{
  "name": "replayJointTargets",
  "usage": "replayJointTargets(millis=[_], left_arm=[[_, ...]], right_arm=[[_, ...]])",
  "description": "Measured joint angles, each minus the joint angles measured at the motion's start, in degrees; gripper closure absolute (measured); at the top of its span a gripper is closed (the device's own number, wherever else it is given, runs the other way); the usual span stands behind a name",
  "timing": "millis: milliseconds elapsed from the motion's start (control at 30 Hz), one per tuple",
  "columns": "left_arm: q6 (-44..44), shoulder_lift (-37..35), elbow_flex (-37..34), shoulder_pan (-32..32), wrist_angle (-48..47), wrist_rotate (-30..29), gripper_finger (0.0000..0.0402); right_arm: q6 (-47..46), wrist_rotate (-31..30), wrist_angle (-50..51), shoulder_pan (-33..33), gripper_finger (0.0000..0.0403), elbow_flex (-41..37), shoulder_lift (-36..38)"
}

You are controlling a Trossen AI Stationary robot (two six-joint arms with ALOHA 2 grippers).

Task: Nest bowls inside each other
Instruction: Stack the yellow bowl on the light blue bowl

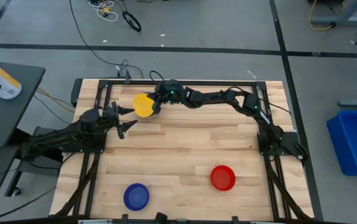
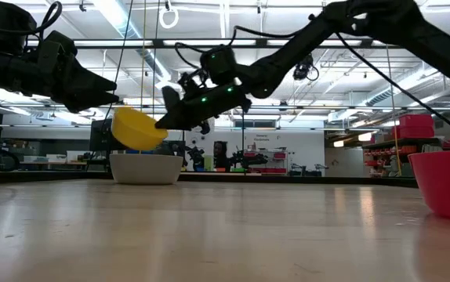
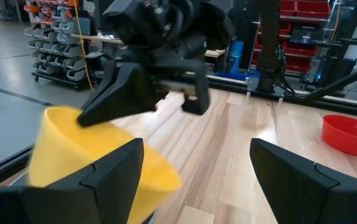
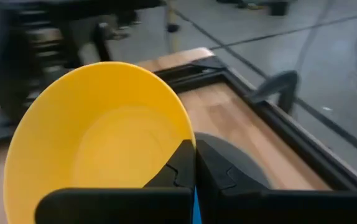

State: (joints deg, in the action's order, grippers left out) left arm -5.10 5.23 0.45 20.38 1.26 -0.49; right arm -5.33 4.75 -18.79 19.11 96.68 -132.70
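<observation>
High view shows the right gripper (image 1: pixel 156 107) near the far left part of the wooden table (image 1: pixel 185 149), pinching the rim of a small round yellow plastic bowl (image 1: pixel 143 105) and holding it tilted in the air. Low view shows a pale round bowl (image 2: pixel 146 168) sitting on the table just under the yellow one. The left gripper (image 1: pixel 126 119) waits just beside the yellow bowl with its two fingers spread apart, holding nothing. A small round red plastic bowl (image 1: pixel 222 177) and a small round dark blue plastic bowl (image 1: pixel 136 196) sit well apart near the front edge.
</observation>
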Motion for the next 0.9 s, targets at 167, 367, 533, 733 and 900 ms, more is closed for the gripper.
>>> replayJointTargets(millis=[167, 367, 533, 733, 900], left_arm=[[0.1, 0.0, 0.7, 0.0, -1.7, -0.1, 0.0097], [0.5, 0.0, 0.8, 0.0, -1.7, -0.1, 0.0097], [0.2, 0.0, 0.8, 0.0, -1.7, 0.0, 0.0097], [0.0, 0.0, 0.9, 0.0, -1.8, 0.0, 0.0097], [0.0, 0.0, 0.9, 0.0, -1.8, 0.0, 0.0097]], right_arm=[[-0.2, -5.0, 5.6, 0.5, 0.0403, 1.5, -0.9], [-0.9, -4.3, 8.2, 1.4, 0.0403, 1.5, -0.9], [-1.6, -3.0, 11.1, 1.2, 0.0403, 1.5, -0.9], [-1.9, -1.2, 13.9, 1.3, 0.0387, 1.5, -0.9], [-1.9, 1.8, 12.7, 1.4, 0.0322, 1.5, -0.9]])
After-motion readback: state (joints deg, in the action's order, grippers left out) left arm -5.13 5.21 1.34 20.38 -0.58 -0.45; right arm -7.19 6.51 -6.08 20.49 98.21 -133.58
